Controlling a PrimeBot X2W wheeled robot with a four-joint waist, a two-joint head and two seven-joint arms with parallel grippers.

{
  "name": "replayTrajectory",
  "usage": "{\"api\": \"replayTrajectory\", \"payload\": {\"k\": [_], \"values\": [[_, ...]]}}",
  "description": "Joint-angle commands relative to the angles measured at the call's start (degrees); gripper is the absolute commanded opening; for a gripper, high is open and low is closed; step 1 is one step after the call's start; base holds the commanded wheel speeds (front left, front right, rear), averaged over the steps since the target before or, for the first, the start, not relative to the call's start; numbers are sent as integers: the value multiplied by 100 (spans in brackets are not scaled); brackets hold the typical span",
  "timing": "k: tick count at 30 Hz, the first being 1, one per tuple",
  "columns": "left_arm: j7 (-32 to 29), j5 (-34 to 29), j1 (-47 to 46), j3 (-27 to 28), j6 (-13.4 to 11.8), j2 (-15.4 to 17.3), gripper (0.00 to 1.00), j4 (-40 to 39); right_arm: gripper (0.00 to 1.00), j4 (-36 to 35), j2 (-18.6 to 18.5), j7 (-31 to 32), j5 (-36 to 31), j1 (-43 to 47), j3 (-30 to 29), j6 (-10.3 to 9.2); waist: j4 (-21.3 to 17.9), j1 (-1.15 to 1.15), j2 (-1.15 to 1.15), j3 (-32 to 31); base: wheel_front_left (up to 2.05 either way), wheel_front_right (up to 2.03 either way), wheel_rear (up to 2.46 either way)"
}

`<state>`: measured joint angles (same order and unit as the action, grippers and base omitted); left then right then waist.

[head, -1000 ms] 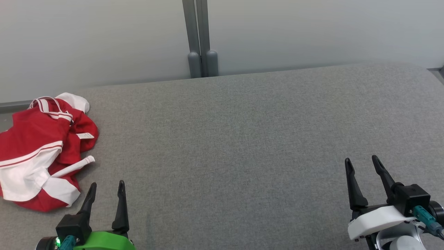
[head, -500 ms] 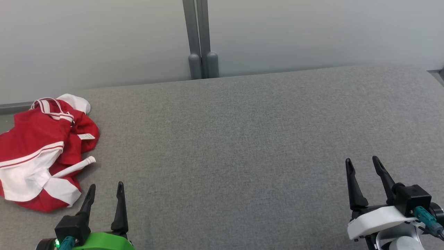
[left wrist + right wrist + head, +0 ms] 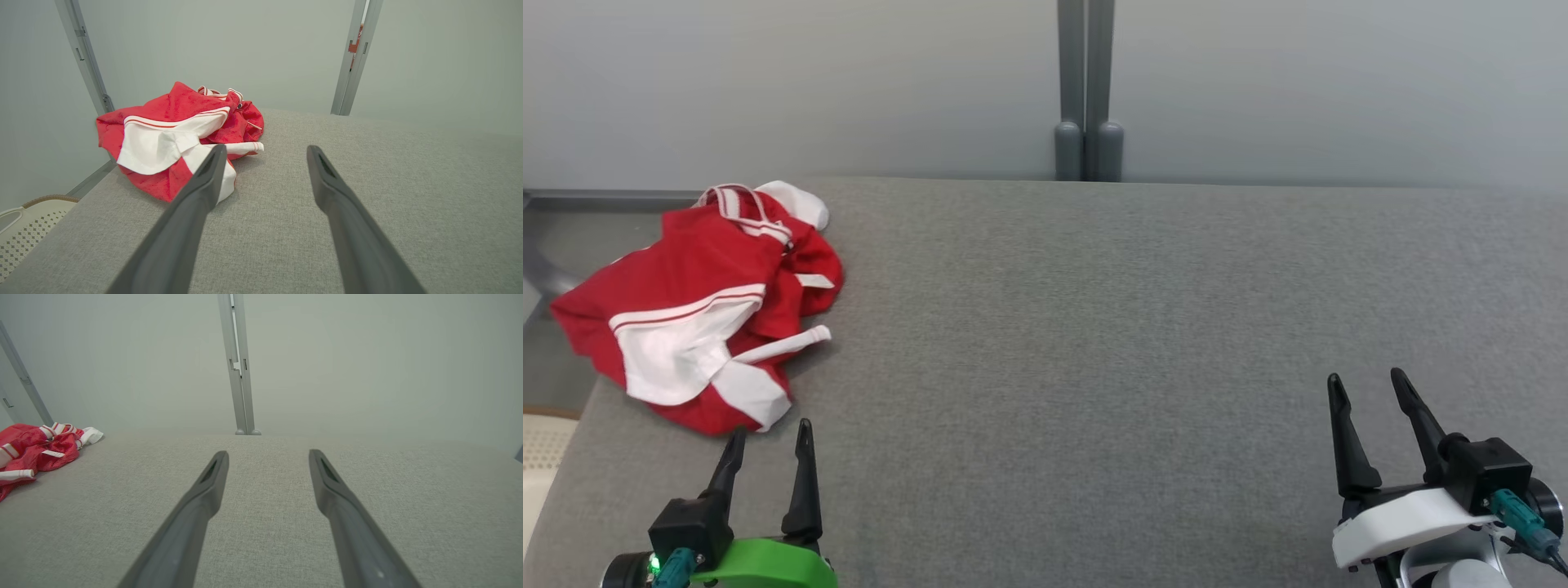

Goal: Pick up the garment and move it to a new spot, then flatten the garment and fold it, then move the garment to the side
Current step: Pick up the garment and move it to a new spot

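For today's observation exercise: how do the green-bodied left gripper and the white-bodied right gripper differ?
The left gripper has a green body; the right gripper a white one. The left sits close to the crumpled red-and-white garment; the right stands far from it. Both are open and empty.

Likely a robot lab or test cell. Plain pale partition panels [image 3: 768, 82], joined by grey metal posts [image 3: 1072, 82] with rounded feet, close off the back. A wide grey fabric-covered counter [image 3: 1094, 327] stands in front. A white perforated plastic basket [image 3: 28, 237] sits low off the counter's left corner.
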<state>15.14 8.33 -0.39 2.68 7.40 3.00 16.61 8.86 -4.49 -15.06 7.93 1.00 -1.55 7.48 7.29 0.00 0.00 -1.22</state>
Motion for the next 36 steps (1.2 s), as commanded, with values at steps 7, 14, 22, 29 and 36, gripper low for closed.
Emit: {"api": "replayTrajectory", "payload": {"k": [7, 14, 22, 29, 36], "values": [[2, 52, 315, 308, 12, 116, 100, -55, 100, 32, 8, -18, 108, -56, 334, 2, 1535, 0, 0, -111, 0, 0, 0], [2, 94, 425, 470, 13, 120, 100, -152, 100, 75, -18, -18, 168, -104, 579, 2, 1796, 0, 0, -88, 0, 0, 0], [2, 447, -166, 175, 13, 197, 100, -163, 100, -94, -237, -18, 204, -212, 815, 2, 1617, 0, 0, 378, 0, 0, 0], [-566, 1097, -1840, -678, 14, 581, 100, 179, 100, -281, -716, -18, 121, -840, 1088, 2, 1337, 0, 0, 1701, 0, 0, 0], [-1226, 1815, -3792, -1579, 7, 837, 100, 1078, 100, -302, -1063, -18, 102, -1437, 1413, 2, 1102, 0, 0, 2808, 0, 0, 0]]}}
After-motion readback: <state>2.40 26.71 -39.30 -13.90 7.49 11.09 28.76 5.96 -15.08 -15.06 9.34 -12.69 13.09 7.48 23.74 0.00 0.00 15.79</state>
